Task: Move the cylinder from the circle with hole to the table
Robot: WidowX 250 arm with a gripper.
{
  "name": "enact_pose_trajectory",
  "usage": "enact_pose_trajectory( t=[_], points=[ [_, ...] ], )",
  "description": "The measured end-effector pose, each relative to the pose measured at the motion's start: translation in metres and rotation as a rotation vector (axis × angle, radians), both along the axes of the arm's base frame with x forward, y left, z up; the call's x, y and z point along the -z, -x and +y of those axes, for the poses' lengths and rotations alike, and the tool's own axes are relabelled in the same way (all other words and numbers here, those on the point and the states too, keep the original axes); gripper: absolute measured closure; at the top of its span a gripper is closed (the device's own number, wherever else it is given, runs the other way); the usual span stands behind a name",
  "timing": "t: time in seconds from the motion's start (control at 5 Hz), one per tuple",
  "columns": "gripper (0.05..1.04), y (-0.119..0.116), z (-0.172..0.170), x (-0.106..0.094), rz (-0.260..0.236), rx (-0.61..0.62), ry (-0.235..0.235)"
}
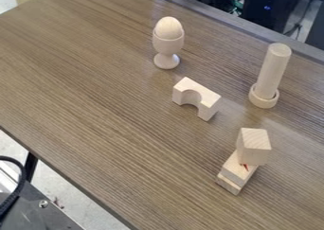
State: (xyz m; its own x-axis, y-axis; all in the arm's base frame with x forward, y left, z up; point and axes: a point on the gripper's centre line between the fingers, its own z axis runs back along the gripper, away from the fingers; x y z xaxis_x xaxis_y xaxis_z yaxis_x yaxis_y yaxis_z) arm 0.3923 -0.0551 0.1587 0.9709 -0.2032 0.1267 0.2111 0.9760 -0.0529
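Table (82, 96) edges run diag. lower L & upper R, w/ wide wood stretch mid-L; 1 cyl. (274, 68) stands in 1 ring (263, 101) upper R, 1 egg (169, 27) in 1 cup (167, 44) top ctr, 1 arch blk (201, 90) ctr, 1 cube (254, 149) on blk stack (237, 172) lower R, gripper state can't tell.

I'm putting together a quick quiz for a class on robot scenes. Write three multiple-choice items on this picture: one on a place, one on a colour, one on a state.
1. Where is the cylinder?
A) Under the arch
B) In the ring
C) On the cube

2. What colour is the table?
A) Brown
B) White
C) Green

3. How is the egg cup?
A) Tipped over
B) Upright but empty
C) Upright, holding the egg

Answers:
1. B: its lower end stands inside the ring.
2. A: its wood-grain top is brown.
3. C: it stands on its foot with the egg in its bowl.
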Motion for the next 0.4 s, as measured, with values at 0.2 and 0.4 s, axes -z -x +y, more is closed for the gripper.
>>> enact_pose_trajectory(
  t=[0.2,0.4],
  points=[
    [0.084,0.002,-0.004,0.021,0.036,0.021,-0.006],
    [0.084,0.005,-0.014,0.035,0.062,0.061,-0.011]
  ],
)
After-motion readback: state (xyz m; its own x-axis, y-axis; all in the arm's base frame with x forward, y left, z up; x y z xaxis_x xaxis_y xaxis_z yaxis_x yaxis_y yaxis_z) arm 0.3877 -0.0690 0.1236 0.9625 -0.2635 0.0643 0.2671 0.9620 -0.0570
